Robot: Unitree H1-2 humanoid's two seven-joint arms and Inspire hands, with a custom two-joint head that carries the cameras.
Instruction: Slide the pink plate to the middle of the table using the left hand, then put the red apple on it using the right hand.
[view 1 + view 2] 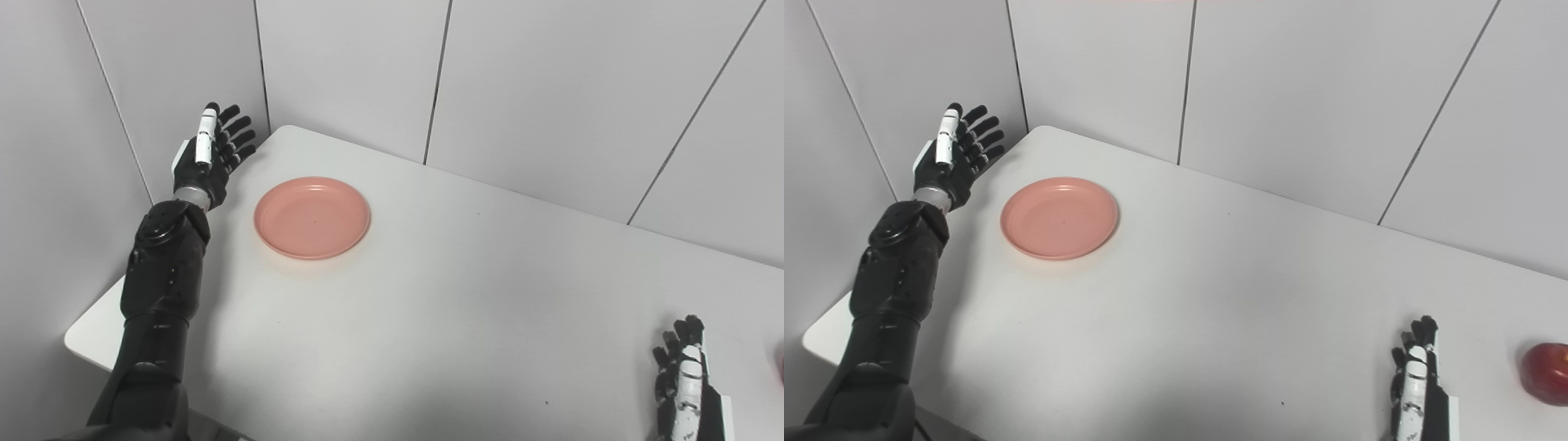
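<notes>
A round pink plate (312,217) lies flat on the left part of the white table (465,288), with nothing on it. My left hand (208,156) hovers just left of the plate near the table's far left corner, open, fingers spread and pointing away, not touching the plate. A red apple (1546,372) sits at the table's right edge, partly cut off by the frame. My right hand (1415,383) rests low at the front right, left of the apple and apart from it, fingers extended and holding nothing.
Grey wall panels (520,79) close in behind and to the left of the table. The table's rounded front left corner (76,340) lies beside my left forearm (162,282).
</notes>
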